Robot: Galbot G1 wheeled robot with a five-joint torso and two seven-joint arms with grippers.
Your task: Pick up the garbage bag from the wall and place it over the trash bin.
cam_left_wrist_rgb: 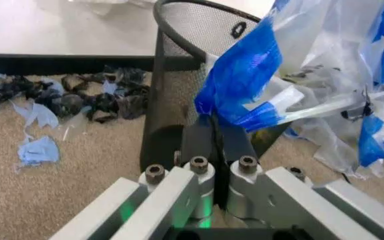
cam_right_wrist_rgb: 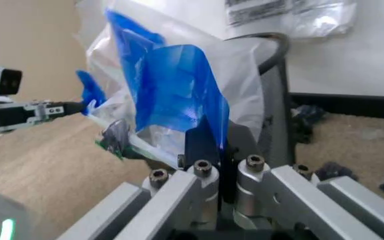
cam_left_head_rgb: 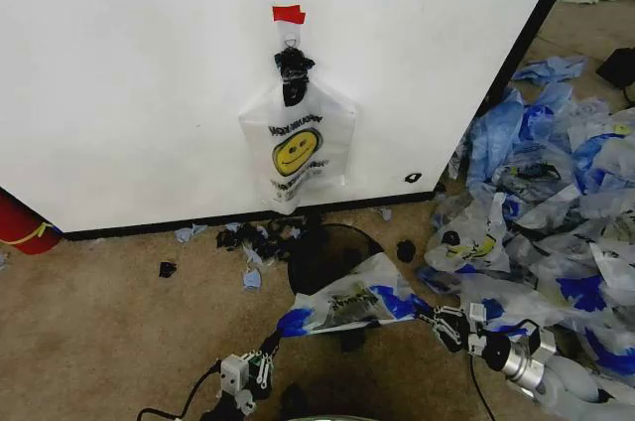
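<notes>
thin crinkly garbage bag (cam_left_head_rgb: 342,304) | left end effector (cam_left_head_rgb: 270,347) and right end effector (cam_left_head_rgb: 429,317) pinch blue handles | over mesh trash bin (cam_left_head_rgb: 322,252)

left gripper (cam_left_head_rgb: 270,347) low at front-left, fingers pinched together on a blue bag handle; right gripper (cam_left_head_rgb: 429,316) reaching in from front-right, apparently clamped on the opposite handle; both wrists roughly level, arms spread apart

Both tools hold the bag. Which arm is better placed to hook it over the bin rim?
Right, marginally. The right tool is shut on the garbage bag with its corner against the trash bin rim; the left tool holds lower, short of it.
</notes>
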